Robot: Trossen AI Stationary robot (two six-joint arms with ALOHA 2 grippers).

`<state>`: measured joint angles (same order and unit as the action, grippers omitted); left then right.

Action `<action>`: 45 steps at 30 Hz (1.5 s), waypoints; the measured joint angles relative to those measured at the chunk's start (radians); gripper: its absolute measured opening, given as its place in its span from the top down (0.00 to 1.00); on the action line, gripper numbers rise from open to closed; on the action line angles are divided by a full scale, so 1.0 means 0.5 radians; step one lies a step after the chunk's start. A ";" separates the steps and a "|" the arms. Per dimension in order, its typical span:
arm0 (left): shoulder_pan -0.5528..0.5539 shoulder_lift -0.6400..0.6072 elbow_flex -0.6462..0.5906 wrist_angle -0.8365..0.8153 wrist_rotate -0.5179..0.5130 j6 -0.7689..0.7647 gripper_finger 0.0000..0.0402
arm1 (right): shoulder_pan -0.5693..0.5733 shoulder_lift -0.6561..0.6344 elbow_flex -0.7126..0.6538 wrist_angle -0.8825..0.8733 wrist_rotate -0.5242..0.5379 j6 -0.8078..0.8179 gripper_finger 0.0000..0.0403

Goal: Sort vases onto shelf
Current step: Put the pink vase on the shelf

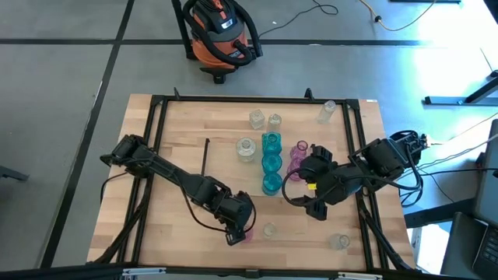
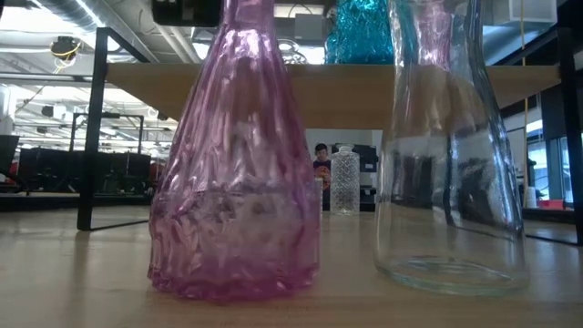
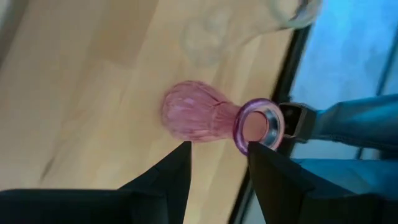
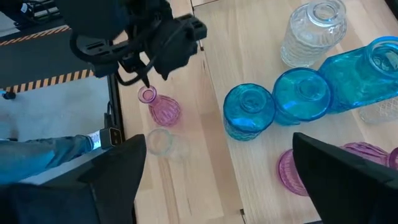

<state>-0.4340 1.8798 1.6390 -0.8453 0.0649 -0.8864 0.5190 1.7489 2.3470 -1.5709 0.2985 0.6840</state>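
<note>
The shelf is carrying a row of teal vases. The left gripper is hovering over a pink vase standing at the table's near edge, its fingers parted beside the neck and not yet gripping. It should probably be centring on the neck before closing. The right gripper is waiting, spread wide, near the teal row. A clear vase is standing just beside the pink one and could be knocked.

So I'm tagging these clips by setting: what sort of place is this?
Probably a lab or workshop: an orange shop vacuum on a bare grey floor, loose cables, and rows of dark workbenches behind.
</note>
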 joint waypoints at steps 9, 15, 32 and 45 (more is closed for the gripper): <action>-0.005 0.050 0.001 0.142 0.046 -0.003 0.63 | -0.001 0.000 0.000 0.000 0.000 0.000 0.07; 0.018 0.050 0.001 0.153 0.034 -0.024 0.63 | -0.004 0.000 0.000 0.000 0.001 -0.015 0.07; 0.035 0.062 -0.041 0.194 -0.023 -0.222 0.63 | -0.004 0.000 0.000 0.000 0.014 -0.017 0.07; 0.036 0.065 -0.198 0.448 0.033 -0.363 0.65 | -0.004 0.000 0.000 0.000 0.041 -0.032 0.07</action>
<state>-0.4159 1.9121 1.5402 -0.6212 0.0815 -1.0679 0.5171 1.7489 2.3470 -1.5711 0.3192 0.6682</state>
